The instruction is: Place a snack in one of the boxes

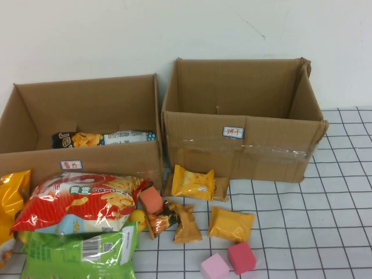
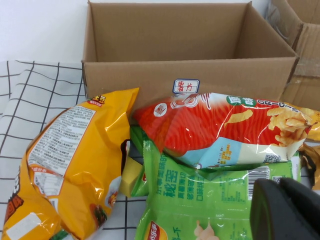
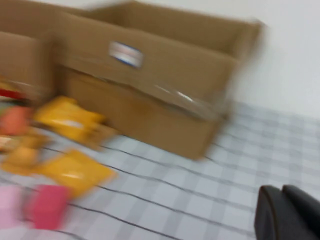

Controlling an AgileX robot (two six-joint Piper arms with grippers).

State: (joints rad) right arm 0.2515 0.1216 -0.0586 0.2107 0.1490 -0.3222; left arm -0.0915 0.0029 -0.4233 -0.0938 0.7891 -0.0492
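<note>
Boxes stand side by side: left box [image 1: 35, 157] holds one dark chip bag [image 1: 102, 138], right box [image 1: 244, 151] shows nothing inside, snacks [image 1: 192, 183] lie before them, and my left gripper [image 2: 285, 210] and right gripper [image 3: 287, 212] show only dark tips.

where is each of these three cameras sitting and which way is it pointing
High view: raised on the robot's side, angled down at both boxes; no arm shows.
Left wrist view: low behind the chip bags, facing the left box; left gripper at the edge.
Right wrist view: low, facing the right box; right gripper at the edge.
Shared: red chip bag.
</note>
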